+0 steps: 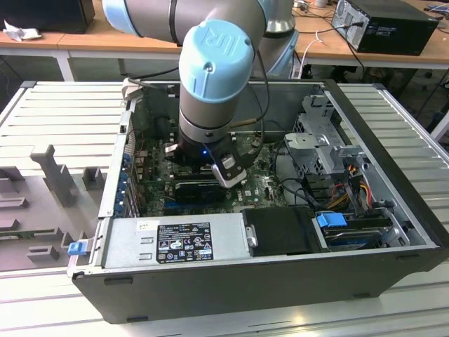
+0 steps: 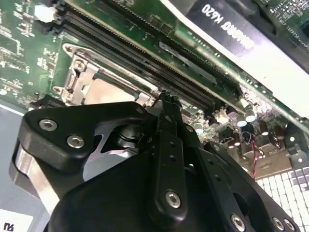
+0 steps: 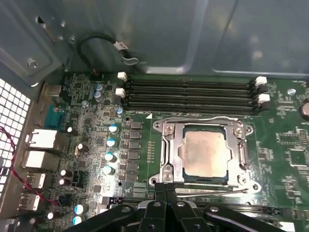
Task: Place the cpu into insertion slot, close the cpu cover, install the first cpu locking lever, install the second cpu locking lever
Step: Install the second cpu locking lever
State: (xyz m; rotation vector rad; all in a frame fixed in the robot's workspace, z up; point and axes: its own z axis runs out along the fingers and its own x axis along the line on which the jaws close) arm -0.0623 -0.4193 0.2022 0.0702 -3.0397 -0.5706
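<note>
In the first wrist view the cpu (image 3: 205, 153) lies flat in the insertion slot (image 3: 182, 162) of the green motherboard, pale metal face up. The silvery cpu cover (image 3: 169, 145) lies down around it, framing the chip. A thin locking lever (image 3: 217, 192) runs along the socket edge nearest my gripper (image 3: 166, 187). The black fingers are pressed together, with their tips at that edge beside the lever's end. The second wrist view shows the gripper (image 2: 166, 99) close over the board next to the cover (image 2: 79, 77) and the cpu (image 2: 108, 89). In the exterior view the arm (image 1: 210, 84) reaches down into the open computer case.
Long black memory slots (image 3: 193, 94) run just beyond the socket. Capacitors (image 3: 111, 142) and rear ports (image 3: 41, 145) stand to one side, under the grey case wall (image 3: 169, 34). The exterior view shows the power supply (image 1: 175, 242), a drive cage (image 1: 323, 140) and cables (image 1: 351, 186).
</note>
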